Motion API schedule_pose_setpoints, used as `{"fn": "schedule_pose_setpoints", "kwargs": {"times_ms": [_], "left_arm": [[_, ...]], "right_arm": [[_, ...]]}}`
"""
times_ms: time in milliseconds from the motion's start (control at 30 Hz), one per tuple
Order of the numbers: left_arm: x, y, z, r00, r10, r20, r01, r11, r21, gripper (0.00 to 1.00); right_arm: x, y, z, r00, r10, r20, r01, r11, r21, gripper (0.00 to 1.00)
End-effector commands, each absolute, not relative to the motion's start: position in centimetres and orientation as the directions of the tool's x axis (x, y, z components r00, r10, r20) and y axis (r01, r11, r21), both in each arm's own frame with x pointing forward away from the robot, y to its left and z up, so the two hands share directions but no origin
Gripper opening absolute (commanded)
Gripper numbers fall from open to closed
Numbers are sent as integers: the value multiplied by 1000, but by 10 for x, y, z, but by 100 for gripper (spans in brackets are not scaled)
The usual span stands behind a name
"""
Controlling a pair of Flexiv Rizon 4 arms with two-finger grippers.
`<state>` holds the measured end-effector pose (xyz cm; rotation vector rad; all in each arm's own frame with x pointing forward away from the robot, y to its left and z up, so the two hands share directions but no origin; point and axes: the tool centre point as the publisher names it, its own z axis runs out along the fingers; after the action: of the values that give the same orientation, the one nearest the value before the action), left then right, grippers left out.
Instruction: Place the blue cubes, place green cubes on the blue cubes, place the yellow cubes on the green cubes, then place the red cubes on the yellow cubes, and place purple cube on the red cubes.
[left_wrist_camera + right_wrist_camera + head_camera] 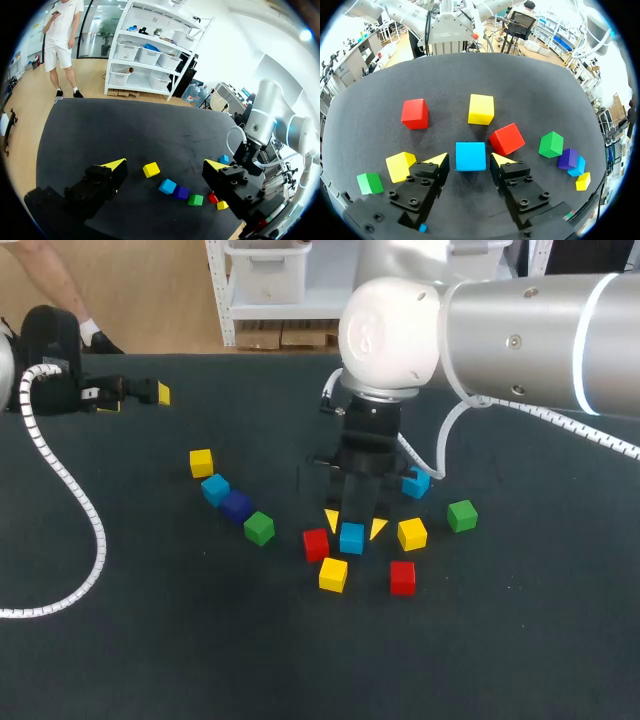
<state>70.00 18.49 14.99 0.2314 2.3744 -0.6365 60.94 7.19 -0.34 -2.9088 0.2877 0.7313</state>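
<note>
My right gripper (354, 525) hangs low over a blue cube (351, 537) near the table's middle. In the right wrist view that blue cube (470, 156) sits between the yellow fingertips (437, 160), a thin dark gap showing on each side. Close around it lie a red cube (316, 544), a yellow cube (333, 574), another red cube (402, 577) and another yellow cube (412, 533). A second blue cube (415, 482) is half hidden behind the right wrist. My left gripper (137, 400) stays at the far left, open and empty, and the left wrist view shows this gripper (165, 165) spread wide.
A row runs to the left: yellow cube (201, 462), blue cube (215, 489), purple cube (237, 505), green cube (259, 528). A second green cube (462, 515) sits to the right. The left arm's white cable (80, 510) loops over the dark table (520, 640).
</note>
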Motion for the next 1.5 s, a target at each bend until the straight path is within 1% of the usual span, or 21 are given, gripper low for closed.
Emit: {"fn": "schedule_pose_setpoints", "kwargs": {"times_ms": [33,167,233,300,333,367,633,867,1067,1200,1300,1400,1467,1500], "left_arm": [[700,185,150,-767,0,-642,321,866,-383,100],[700,185,150,-767,0,-642,321,866,-383,100],[700,185,150,-767,0,-642,321,866,-383,100],[700,185,150,-767,0,-642,321,866,-383,100],[700,185,150,-767,0,-642,321,866,-383,100],[700,185,150,-767,0,-642,321,866,-383,100],[700,185,150,-767,0,-642,321,866,-383,100],[700,185,150,-767,0,-642,321,866,-383,100],[700,185,150,-767,0,-642,321,866,-383,100],[700,185,150,-767,0,-642,321,866,-383,100],[700,185,150,-767,0,-642,321,866,-383,100],[700,185,150,-767,0,-642,321,866,-383,100],[700,185,150,-767,0,-642,321,866,-383,100],[700,185,150,-767,0,-642,321,866,-383,100]], "right_arm": [[610,74,-5,862,-152,-484,-212,-975,-71,52],[610,75,-7,861,-151,-486,-209,-975,-68,49],[610,75,-9,861,-151,-487,-208,-976,-66,45],[610,76,-9,859,-152,-488,-208,-976,-64,24],[610,76,-9,859,-153,-489,-209,-976,-63,16],[610,76,-9,858,-155,-490,-212,-975,-61,0],[611,76,-5,852,-203,-483,-252,-967,-39,0],[619,75,18,793,-415,-445,-461,-887,6,0],[633,79,30,641,-602,-476,-667,-744,43,0],[638,83,33,553,-683,-477,-759,-649,48,0],[639,87,34,478,-760,-441,-833,-551,47,0],[642,92,30,363,-842,-399,-910,-412,41,0],[645,96,26,321,-864,-388,-931,-363,40,0],[646,98,24,274,-887,-371,-951,-308,33,0]]}}
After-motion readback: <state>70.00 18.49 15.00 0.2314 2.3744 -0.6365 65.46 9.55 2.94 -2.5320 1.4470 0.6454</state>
